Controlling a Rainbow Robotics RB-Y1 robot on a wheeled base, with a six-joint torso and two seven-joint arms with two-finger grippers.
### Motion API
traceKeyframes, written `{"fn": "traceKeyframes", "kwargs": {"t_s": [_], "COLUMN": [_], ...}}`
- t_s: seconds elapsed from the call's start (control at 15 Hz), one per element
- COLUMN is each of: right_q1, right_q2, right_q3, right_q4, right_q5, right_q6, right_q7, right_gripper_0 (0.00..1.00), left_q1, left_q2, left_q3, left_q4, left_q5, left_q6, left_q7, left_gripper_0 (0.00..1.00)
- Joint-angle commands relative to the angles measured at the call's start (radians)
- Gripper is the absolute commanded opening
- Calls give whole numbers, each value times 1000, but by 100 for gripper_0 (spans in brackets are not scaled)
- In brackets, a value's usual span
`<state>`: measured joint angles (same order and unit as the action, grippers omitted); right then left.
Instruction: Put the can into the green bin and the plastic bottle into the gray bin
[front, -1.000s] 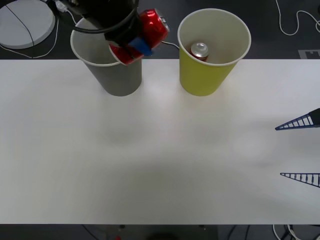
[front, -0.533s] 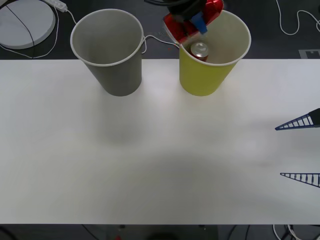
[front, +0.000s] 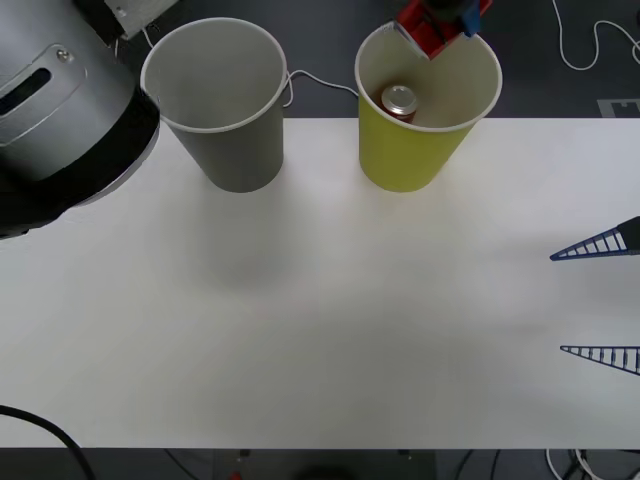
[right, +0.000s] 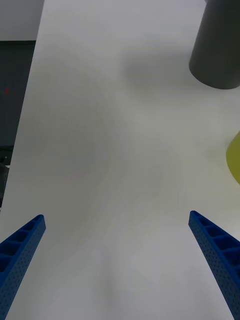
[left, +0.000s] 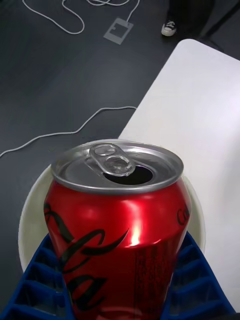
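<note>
Glossy metal, matt paper

The can (left: 117, 235) is shiny red metal with a brushed silver top; the green bin (front: 415, 160) and gray bin (front: 235, 155) look matt paper, the table (front: 320, 320) smooth white.

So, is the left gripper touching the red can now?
Touching. In the left wrist view, the blue fingers of the left gripper press both sides of the can.

Table (front: 320, 330): a broad white top with a matte surface is seen, rounded at one corner in the left wrist view.
Floor (front: 560, 85): dark gray, seen beyond the table's far edge.
Cables (front: 590, 45): thin white leads are trailed in loops across the floor.
Floor marker (left: 119, 30): a pale square tag is noted among the cables.
Round object (front: 50, 45): a white disc is seen on the floor, far left.
</note>
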<state>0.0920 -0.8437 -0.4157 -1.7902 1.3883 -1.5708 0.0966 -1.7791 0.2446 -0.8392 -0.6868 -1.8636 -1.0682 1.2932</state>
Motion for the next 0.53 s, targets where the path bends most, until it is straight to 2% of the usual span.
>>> {"fn": "traceKeyframes", "kwargs": {"t_s": [0.07,0.4,0.47,0.53], "right_q1": [0,0,0,0], "right_q2": [0,0,0,0], "right_q3": [0,0,0,0], "right_q4": [0,0,0,0], "right_q5": [0,0,0,0], "right_q6": [0,0,0,0], "right_q7": [0,0,0,0], "right_gripper_0": [100,100,100,100], "left_q1": [-26,-31,-31,-31], "left_q2": [-48,-65,-65,-65], "left_q3": [0,0,0,0], "left_q4": [79,115,115,115], "left_q5": [-20,-28,-26,-26], "left_q6": [50,93,93,94], "left_q7": [0,0,0,0], "left_gripper_0": [0,0,12,64]}}
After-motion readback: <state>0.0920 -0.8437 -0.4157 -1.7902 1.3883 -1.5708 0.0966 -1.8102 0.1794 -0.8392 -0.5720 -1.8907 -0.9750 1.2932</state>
